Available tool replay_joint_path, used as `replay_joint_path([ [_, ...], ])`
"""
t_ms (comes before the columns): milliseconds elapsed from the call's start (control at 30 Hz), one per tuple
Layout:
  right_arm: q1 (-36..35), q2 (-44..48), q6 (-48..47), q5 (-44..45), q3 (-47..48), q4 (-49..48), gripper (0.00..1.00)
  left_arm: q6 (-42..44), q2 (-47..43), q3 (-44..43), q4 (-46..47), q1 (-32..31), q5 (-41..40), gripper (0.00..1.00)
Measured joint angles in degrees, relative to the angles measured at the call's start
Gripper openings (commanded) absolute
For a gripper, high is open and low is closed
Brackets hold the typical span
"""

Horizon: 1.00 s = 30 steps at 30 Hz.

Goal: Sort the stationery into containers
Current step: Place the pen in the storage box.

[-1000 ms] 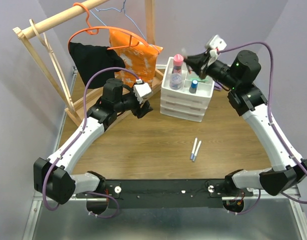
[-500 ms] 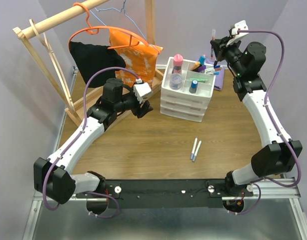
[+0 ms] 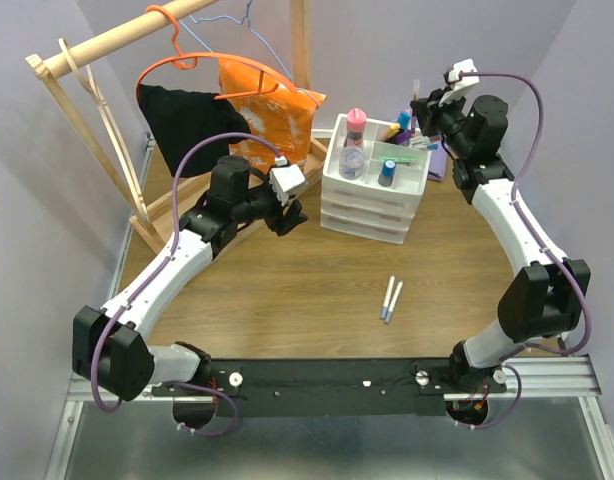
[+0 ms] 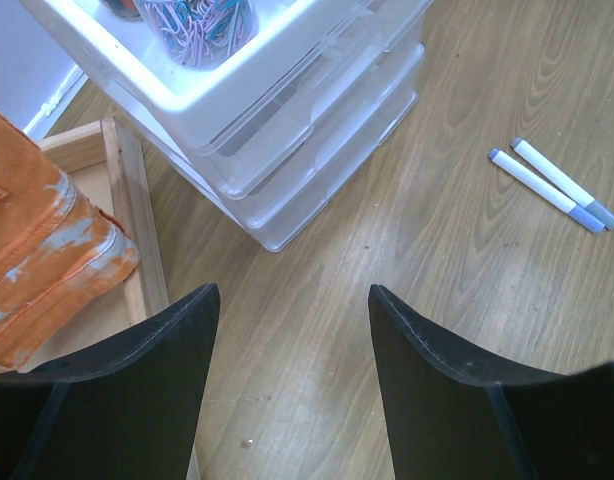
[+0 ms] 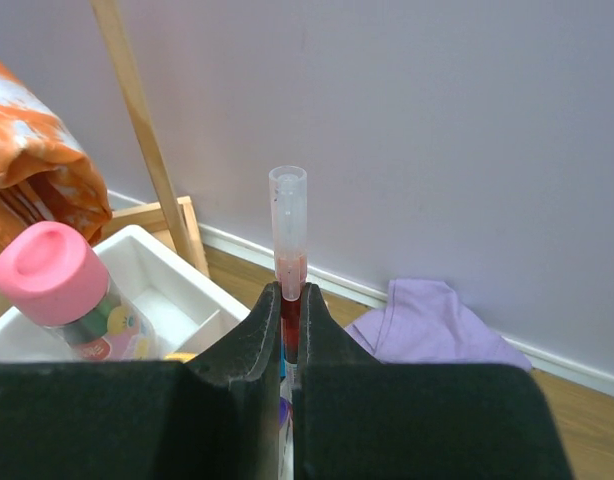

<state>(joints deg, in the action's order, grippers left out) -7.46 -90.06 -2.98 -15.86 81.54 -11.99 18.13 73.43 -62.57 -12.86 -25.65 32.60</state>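
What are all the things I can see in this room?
clothes rack: one, wooden, back left.
hangers: one orange, one blue, on rack.
garment: one, black, on hanger.
bag: one, orange, beside garment.
organiser: one, white, three drawers, back centre.
bottles: two, pink-capped and blue-capped, in organiser's tray.
table pens: two, white, blue-capped, mid-table.
cloth: one, purple, behind organiser.
held pen: one, clear-capped, in right gripper.
left gripper: black, open, empty, beside organiser.
right gripper: black, shut on held pen.

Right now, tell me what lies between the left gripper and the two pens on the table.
Nothing but bare wooden table lies between the left gripper and the two pens. The left wrist view shows it plainly.
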Motion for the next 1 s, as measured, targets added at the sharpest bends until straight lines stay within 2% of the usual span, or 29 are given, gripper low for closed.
replay_joint_path([
  [867,0.1,-0.5,1.9,3.4,-5.4,-1.3,0.01,-0.2,1.9,0.0,1.0,-0.8,0.0,0.70],
  [967,0.1,-0.4,1.9,3.7,-5.4,-0.7,0.05,-0.2,1.8,0.0,1.2,-1.0,0.0,0.70],
  [1000,0.1,-0.3,1.9,3.8,-5.5,-0.2,0.13,-0.2,1.8,0.0,1.2,-1.0,0.0,0.70],
])
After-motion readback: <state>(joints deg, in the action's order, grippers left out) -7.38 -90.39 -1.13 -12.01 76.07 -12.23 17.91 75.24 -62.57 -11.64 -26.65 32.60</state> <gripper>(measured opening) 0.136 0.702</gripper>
